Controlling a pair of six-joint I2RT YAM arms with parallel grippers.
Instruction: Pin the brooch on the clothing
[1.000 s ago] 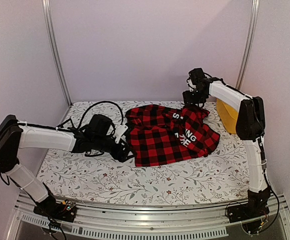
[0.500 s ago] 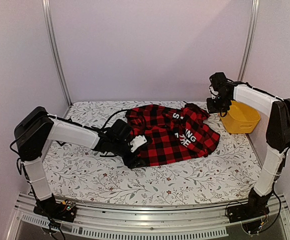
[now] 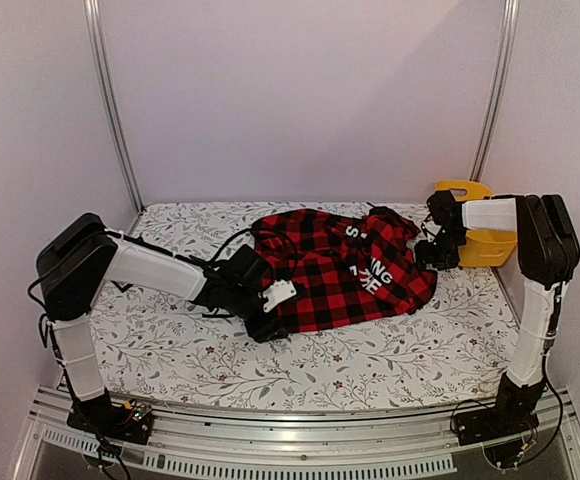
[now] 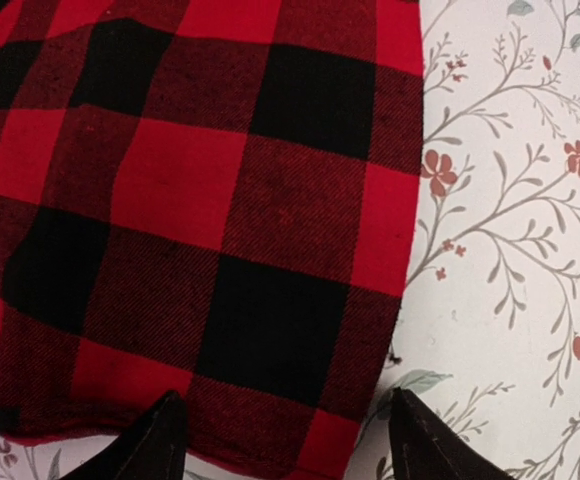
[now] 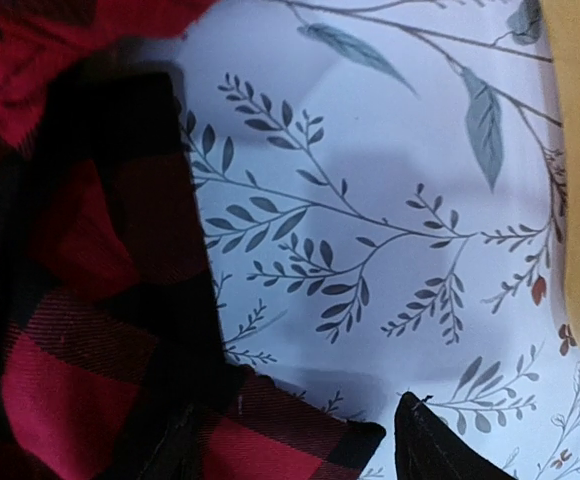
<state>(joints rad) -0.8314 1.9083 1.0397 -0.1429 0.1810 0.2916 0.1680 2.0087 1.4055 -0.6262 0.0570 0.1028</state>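
The red-and-black checked flannel shirt stretches from 8 to 2 o'clock on the floral worktop. The left end effector and right end effector are both spread over its edges. A yellow plastic bin sits at its 3 o'clock.

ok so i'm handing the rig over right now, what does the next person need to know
Grippers: the left gripper is open over the near left hem of the checked shirt, holding nothing. The right gripper is open at the shirt's right edge, beside the yellow bin, also holding nothing.
Things: the shirt lies rumpled in the middle of the table. The brooch shows in no view.
Done: no pin visible on the shirt.
Left: find the brooch, pick it up and pin it on.
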